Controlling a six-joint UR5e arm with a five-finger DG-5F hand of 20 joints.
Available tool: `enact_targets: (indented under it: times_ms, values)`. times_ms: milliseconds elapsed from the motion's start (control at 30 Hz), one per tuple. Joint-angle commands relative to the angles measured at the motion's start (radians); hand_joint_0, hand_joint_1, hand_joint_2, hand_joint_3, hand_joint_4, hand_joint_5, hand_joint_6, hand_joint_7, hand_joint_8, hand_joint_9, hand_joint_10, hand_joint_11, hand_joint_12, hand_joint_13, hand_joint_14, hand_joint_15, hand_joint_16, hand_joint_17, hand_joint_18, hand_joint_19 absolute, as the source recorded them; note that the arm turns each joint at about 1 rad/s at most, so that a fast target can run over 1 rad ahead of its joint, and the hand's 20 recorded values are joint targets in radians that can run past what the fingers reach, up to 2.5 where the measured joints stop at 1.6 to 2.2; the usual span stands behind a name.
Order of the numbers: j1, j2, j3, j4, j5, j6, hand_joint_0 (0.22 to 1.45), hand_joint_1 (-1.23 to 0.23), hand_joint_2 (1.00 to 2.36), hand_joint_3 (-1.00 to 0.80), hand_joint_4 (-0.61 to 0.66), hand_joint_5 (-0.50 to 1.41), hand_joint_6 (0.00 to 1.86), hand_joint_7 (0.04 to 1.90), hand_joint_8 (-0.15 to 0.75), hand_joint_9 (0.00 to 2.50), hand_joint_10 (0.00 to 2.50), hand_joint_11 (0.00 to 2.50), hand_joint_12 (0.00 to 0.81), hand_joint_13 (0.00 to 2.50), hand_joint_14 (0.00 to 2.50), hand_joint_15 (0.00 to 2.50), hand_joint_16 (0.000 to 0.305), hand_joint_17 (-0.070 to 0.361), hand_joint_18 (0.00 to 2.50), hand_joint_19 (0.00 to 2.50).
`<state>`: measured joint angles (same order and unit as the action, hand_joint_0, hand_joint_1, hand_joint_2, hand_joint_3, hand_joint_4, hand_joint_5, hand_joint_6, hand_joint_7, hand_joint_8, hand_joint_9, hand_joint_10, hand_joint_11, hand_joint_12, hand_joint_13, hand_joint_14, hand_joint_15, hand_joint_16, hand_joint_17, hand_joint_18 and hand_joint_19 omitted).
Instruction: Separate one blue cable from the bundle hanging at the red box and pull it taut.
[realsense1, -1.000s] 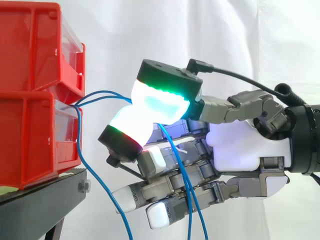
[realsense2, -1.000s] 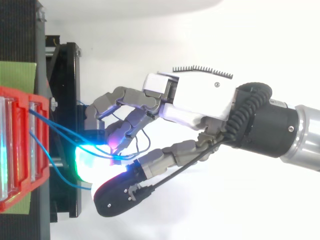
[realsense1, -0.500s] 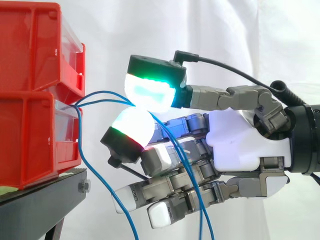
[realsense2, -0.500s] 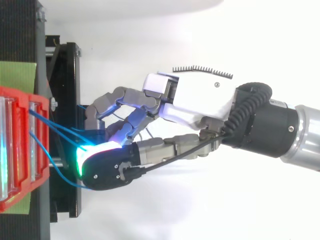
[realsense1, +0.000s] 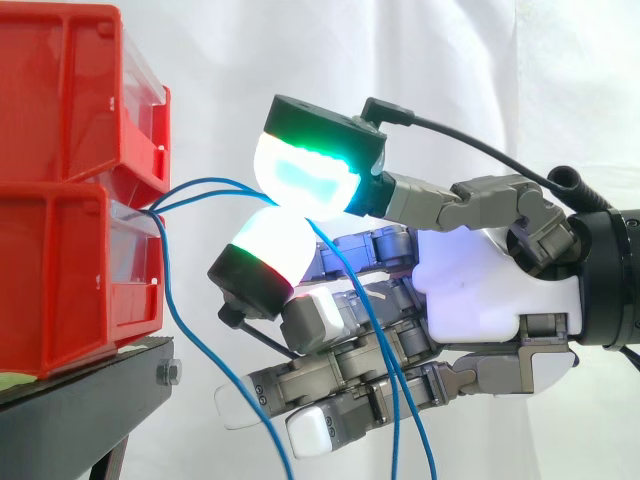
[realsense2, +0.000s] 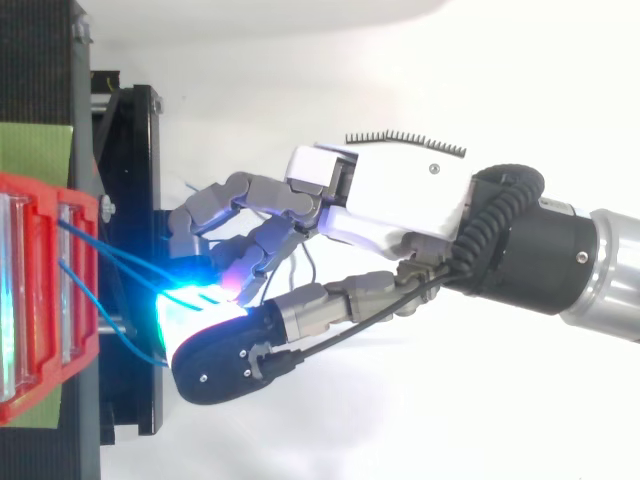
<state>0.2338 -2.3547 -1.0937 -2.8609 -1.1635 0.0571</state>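
Observation:
Thin blue cables (realsense1: 213, 185) come out of the lower red bin (realsense1: 60, 280) and arc right to my hand (realsense1: 480, 290). There the thumb's green-cyan pad (realsense1: 305, 175) and a white-glowing fingertip (realsense1: 272, 248) close together on one blue cable at the top of its arc. Past the pinch the cables drop across the curled lower fingers and out of the bottom of the side view. Another blue strand (realsense1: 170, 315) hangs from the bin's front, left of the hand. In the top view the hand (realsense2: 400, 200) reaches left, and the cables (realsense2: 110, 258) run from the bin (realsense2: 40, 300) to its glowing pads.
Two red bins are stacked, the upper one (realsense1: 60, 100) above the lower, on a black stand (realsense1: 80, 400) at the left. A white curtain hangs behind. A green patch (realsense2: 30, 150) lies beside the bins in the top view. The arm fills the right side.
The thumb swung left over the fingertip, then lifted slightly up and right with the cable between the pads. The hanging blue strands shifted a little to the right. The palm stayed put.

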Motion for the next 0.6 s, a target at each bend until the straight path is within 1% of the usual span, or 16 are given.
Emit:
enact_targets:
  times_ms: [0, 67, 100, 133, 167, 233, 300, 333, 367, 400, 433, 467, 500, 533, 567]
  values:
    - [0.001, 0.0, 0.0, 0.0, -0.001, -0.008, 0.54, -0.7, 1.0, -0.5, 0.13, -0.15, 0.92, 1.17, 0.379, 1.03, 0.02, 1.01, 0.403, 0.62, 0.01, 0.44, 0.056, 0.125, 0.69, 0.57]
    - [-0.001, 0.0, 0.0, 0.0, -0.001, -0.011, 0.52, -0.51, 1.0, -0.5, 0.12, -0.14, 0.91, 1.15, 0.404, 1.12, 0.02, 0.98, 0.41, 0.67, 0.01, 0.45, 0.057, 0.128, 0.72, 0.59]
    - [-0.001, 0.0, 0.0, 0.0, -0.001, -0.019, 0.52, -0.51, 1.0, -0.5, 0.12, -0.14, 0.91, 1.15, 0.402, 1.12, 0.02, 0.96, 0.411, 0.67, 0.02, 0.45, 0.057, 0.128, 0.72, 0.59]
    - [-0.001, 0.0, 0.0, 0.0, -0.001, -0.022, 0.54, -0.42, 1.0, -0.5, 0.11, -0.14, 0.9, 1.16, 0.395, 1.12, 0.02, 0.96, 0.402, 0.67, 0.01, 0.45, 0.056, 0.125, 0.71, 0.61]
    - [-0.001, 0.0, 0.0, 0.0, -0.001, -0.023, 0.56, -0.39, 1.0, -0.5, 0.1, -0.14, 0.9, 1.13, 0.39, 1.12, 0.02, 0.96, 0.398, 0.67, 0.01, 0.47, 0.055, 0.123, 0.71, 0.61]
    - [-0.001, 0.0, 0.0, 0.0, -0.001, -0.025, 0.6, -0.38, 1.0, -0.5, 0.09, -0.14, 0.9, 1.11, 0.383, 1.12, 0.02, 0.96, 0.394, 0.68, 0.01, 0.46, 0.054, 0.121, 0.7, 0.63]
    - [-0.001, 0.0, 0.0, 0.002, -0.001, -0.025, 0.61, -0.42, 1.0, -0.45, 0.09, -0.14, 0.89, 1.11, 0.387, 1.13, 0.02, 0.95, 0.393, 0.68, 0.02, 0.46, 0.054, 0.121, 0.7, 0.63]
    - [-0.001, 0.0, 0.0, 0.002, -0.001, -0.025, 0.6, -0.47, 1.01, -0.37, 0.1, -0.14, 0.89, 1.12, 0.394, 1.12, 0.02, 0.96, 0.395, 0.67, 0.02, 0.47, 0.054, 0.121, 0.71, 0.63]
    - [-0.001, 0.0, 0.0, 0.002, -0.001, -0.025, 0.6, -0.5, 1.01, -0.33, 0.1, -0.14, 0.89, 1.14, 0.392, 1.12, 0.02, 0.97, 0.398, 0.68, 0.01, 0.46, 0.054, 0.121, 0.71, 0.63]
    - [-0.001, 0.0, 0.0, 0.002, -0.001, -0.025, 0.58, -0.56, 1.02, -0.21, 0.1, -0.14, 0.89, 1.16, 0.401, 1.11, 0.02, 1.0, 0.401, 0.68, 0.02, 0.47, 0.055, 0.123, 0.71, 0.63]
    - [-0.001, 0.0, 0.0, 0.002, -0.001, -0.025, 0.59, -0.65, 1.02, -0.14, 0.12, -0.15, 0.91, 1.12, 0.412, 1.1, 0.01, 1.03, 0.429, 0.7, 0.01, 0.46, 0.06, 0.135, 0.75, 0.6]
    - [0.001, 0.0, 0.0, 0.002, -0.001, -0.025, 0.59, -0.67, 1.02, -0.12, 0.12, -0.15, 0.91, 1.12, 0.412, 1.09, 0.02, 1.03, 0.426, 0.69, 0.01, 0.47, 0.059, 0.134, 0.75, 0.6]
    - [0.001, 0.0, 0.0, 0.002, -0.001, -0.025, 0.61, -0.76, 1.02, -0.07, 0.11, -0.16, 0.93, 1.14, 0.4, 1.07, 0.02, 1.04, 0.418, 0.67, 0.02, 0.47, 0.058, 0.13, 0.73, 0.6]
    - [0.001, 0.0, 0.0, 0.002, -0.001, -0.025, 0.62, -0.78, 1.02, -0.05, 0.08, -0.16, 0.92, 1.19, 0.391, 1.06, 0.02, 1.06, 0.417, 0.67, 0.01, 0.47, 0.057, 0.129, 0.73, 0.6]
    - [0.001, 0.0, 0.0, 0.002, -0.001, -0.025, 0.62, -0.8, 1.02, -0.04, 0.07, -0.16, 0.92, 1.2, 0.392, 1.06, 0.02, 1.07, 0.414, 0.66, 0.01, 0.47, 0.057, 0.128, 0.72, 0.6]
